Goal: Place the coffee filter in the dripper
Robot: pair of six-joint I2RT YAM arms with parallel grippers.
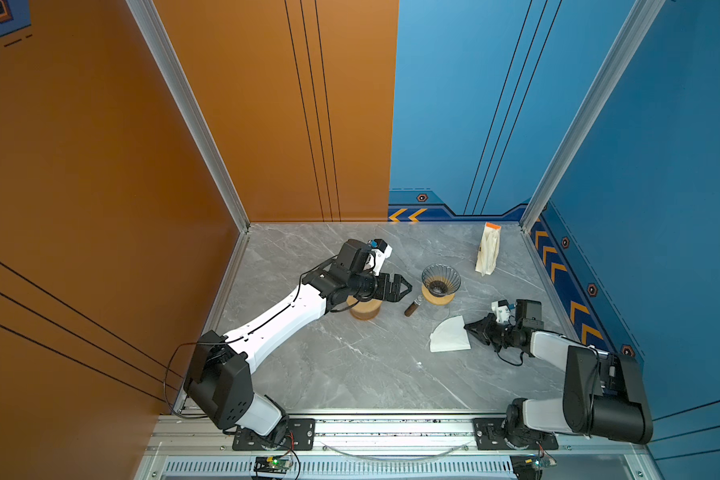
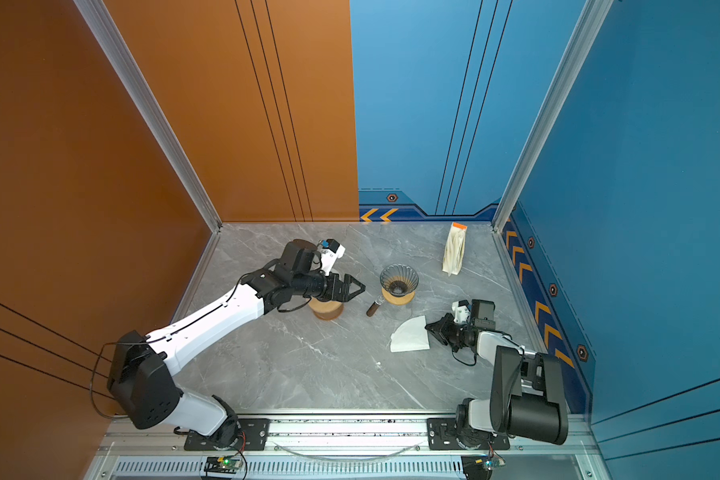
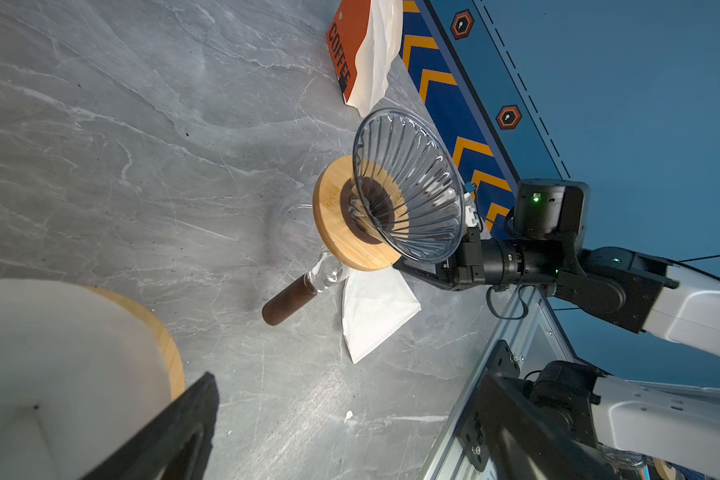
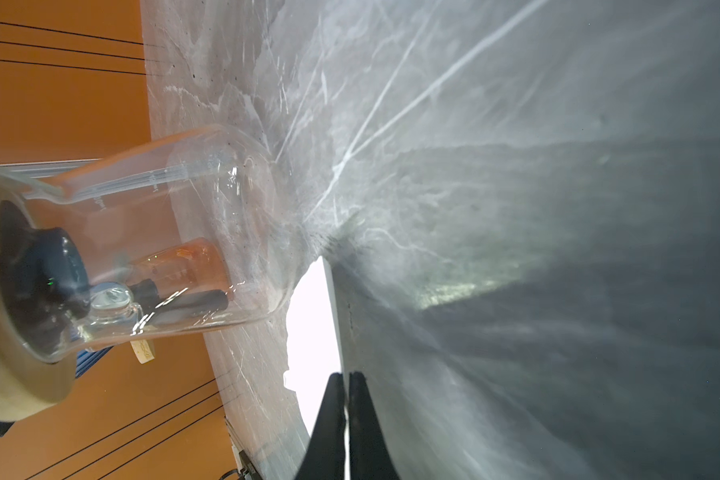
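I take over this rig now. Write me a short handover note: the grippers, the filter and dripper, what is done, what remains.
The right gripper is shut on one edge of the coffee filter, low at the table.
The left gripper is open, empty, left of the dripper, which stands upright and empty.
Done: filter gripped.
Left: lift it, carry it over the dripper, seat it inside, release.
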